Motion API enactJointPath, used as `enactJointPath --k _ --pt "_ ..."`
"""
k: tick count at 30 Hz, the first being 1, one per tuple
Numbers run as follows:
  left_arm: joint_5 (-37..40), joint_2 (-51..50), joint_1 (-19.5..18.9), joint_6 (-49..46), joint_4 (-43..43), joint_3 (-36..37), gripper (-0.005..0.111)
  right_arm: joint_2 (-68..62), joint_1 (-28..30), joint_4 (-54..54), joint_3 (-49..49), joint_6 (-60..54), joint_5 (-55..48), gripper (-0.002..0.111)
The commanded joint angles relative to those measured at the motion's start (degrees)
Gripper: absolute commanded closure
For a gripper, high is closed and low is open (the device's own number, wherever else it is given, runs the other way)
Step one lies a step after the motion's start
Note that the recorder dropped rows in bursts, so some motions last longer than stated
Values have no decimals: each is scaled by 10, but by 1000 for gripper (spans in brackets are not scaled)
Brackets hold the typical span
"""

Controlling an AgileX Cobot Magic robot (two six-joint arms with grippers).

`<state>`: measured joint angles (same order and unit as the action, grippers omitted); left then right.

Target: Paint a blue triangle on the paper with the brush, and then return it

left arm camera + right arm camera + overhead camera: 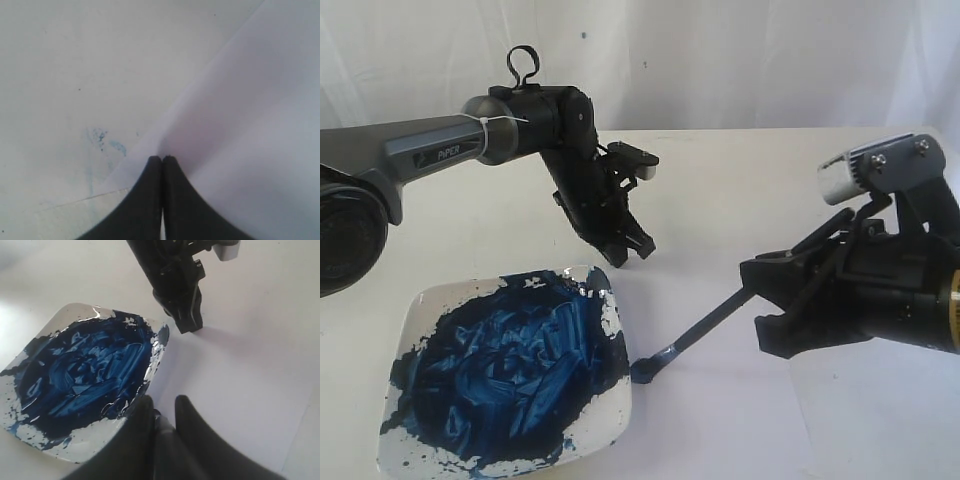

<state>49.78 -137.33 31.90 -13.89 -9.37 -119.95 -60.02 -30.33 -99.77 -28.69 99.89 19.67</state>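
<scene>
You worked under bright, soft, even light that washed the tabletop (740, 180) and backdrop (720, 60) pale. The wet paint (510, 370) threw white glints. The left gripper (189, 326) cast only a faint shadow on the paper (240, 385). Your wrist views blurred the nearest fingers (145, 200); the exterior view looked slightly hazy.

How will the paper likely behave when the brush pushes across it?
Thin and flat, the paper is probably light and floppy. On the smooth table it could slide. The left gripper, shut, tips near its edge, should pin it.
</scene>
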Motion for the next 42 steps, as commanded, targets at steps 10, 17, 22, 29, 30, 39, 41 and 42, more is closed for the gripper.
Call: enactJointPath --k 10,17,22,29,30,39,41,42 --pt "8 -4 2 2 -7 -1 107 -2 5 -2 2 -9 -146 108" --pt "8 -4 2 2 -7 -1 107 -2 5 -2 2 -9 -208 108" --pt "8 -4 2 2 -7 -1 107 2 5 -2 1 -9 -183 108" --pt "9 -4 2 2 -7 -1 107 52 5 -2 1 -9 -168 108" --pt "9 -4 2 2 -7 -1 107 66 5 -2 1 -7 -163 108" --pt "13 -4 2 2 -7 -1 107 151 5 -2 1 21 -48 108" --pt "15 -4 2 2 -7 -1 107 154 5 -2 1 22 -28 108" --pt "15 -4 2 2 -7 -1 107 154 5 -2 1 23 -27 108"
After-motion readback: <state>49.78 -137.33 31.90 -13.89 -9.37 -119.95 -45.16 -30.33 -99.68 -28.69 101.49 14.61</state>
